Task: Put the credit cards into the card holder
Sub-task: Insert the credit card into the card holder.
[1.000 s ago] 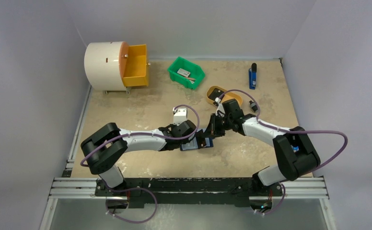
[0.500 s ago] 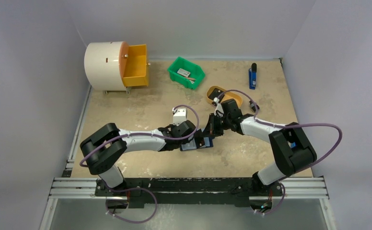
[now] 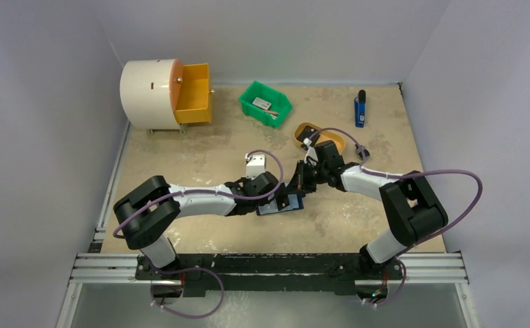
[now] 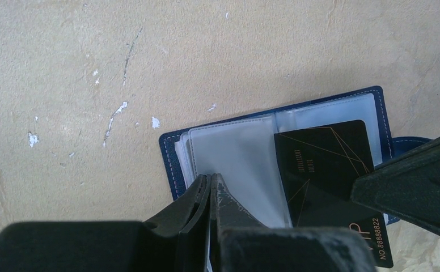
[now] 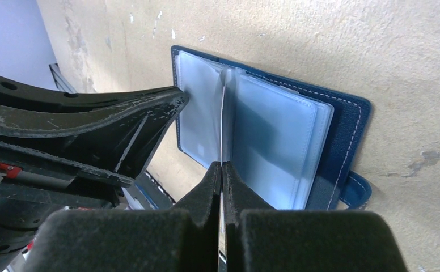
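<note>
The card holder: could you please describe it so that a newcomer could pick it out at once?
On the beige table, look where the left gripper and right gripper meet, near the middle. The card holder lies open there: a navy-blue wallet with clear sleeves, a black credit card over one page. The table's other blue thing, a stick-shaped tool, lies far back on the right.

Seen reaching low toward centre with left arm (image 3: 194, 198) from 8 o'clock and right arm (image 3: 371, 181) from 4 o'clock, wrists angled down, with left gripper (image 4: 211, 180) and right gripper (image 5: 222, 168) both pinched closed, tips close together.
</note>
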